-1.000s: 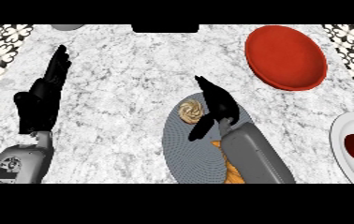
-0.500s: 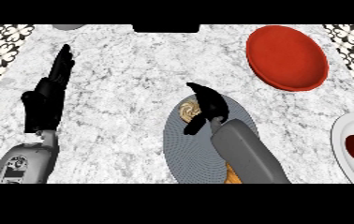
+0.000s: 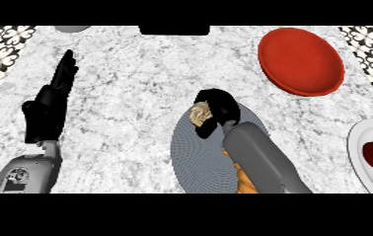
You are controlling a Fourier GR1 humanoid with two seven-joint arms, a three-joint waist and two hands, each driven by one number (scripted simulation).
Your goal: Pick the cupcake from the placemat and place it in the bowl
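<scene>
Right hand [image 3: 217, 107] curled over the cupcake [image 3: 200, 114], hiding most of it; only a tan, swirled top shows at the hand's left side, and contact appears likely. The cupcake sits at the upper end of the grey placemat [image 3: 195, 156], whose right part the forearm covers. Left hand [image 3: 50, 106] rests at the left, fingers straight. Red bowl [image 3: 302, 61] lies well apart, upper right.

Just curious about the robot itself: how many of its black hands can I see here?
2. The left hand rests open, fingers up, near the counter's left edge. The right hand is curled over the cupcake on the grey placemat at centre.
</scene>
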